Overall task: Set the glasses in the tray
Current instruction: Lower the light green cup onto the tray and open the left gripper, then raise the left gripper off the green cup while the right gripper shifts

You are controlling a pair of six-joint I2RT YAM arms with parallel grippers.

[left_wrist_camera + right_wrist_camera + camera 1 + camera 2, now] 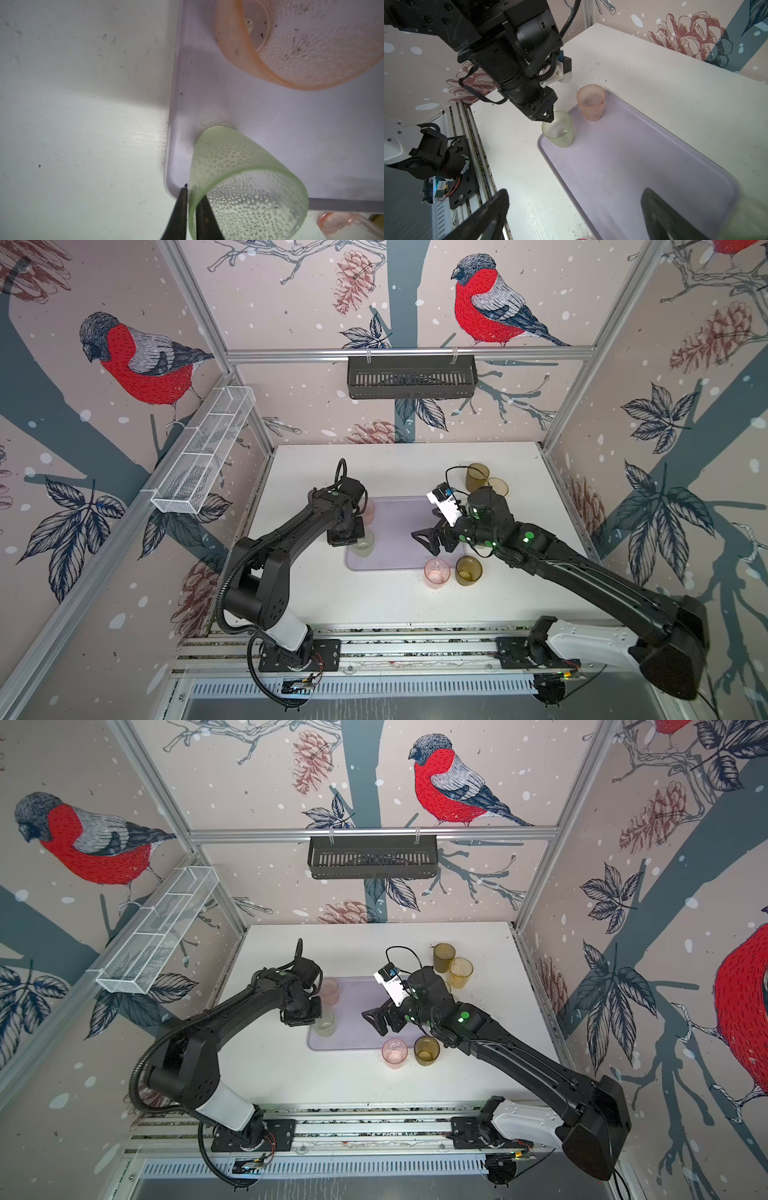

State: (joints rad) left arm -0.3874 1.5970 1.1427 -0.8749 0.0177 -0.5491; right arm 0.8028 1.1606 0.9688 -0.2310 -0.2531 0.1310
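The lavender tray [399, 526] [633, 166] lies mid-table. In its near left corner stands a pale green glass [363, 546] [239, 166], with a pink glass [368, 512] [591, 101] upright behind it. My left gripper [194, 192] [550, 118] has one finger outside and one inside the green glass's wall; whether it still pinches does not show. My right gripper [428, 541] [575, 197] hangs open and empty over the tray's near right part. On the table in front of the tray stand a pink glass [436, 572] and an olive-brown glass [468, 570]. A dark glass [444, 957] and an amber glass [460, 971] stand behind the right wrist.
A black slotted basket [411, 377] hangs on the back wall and a white mesh basket [203, 452] on the left wall. The arms' base rail [415, 647] runs along the table's front edge. The right forearm reaches over the table's right side.
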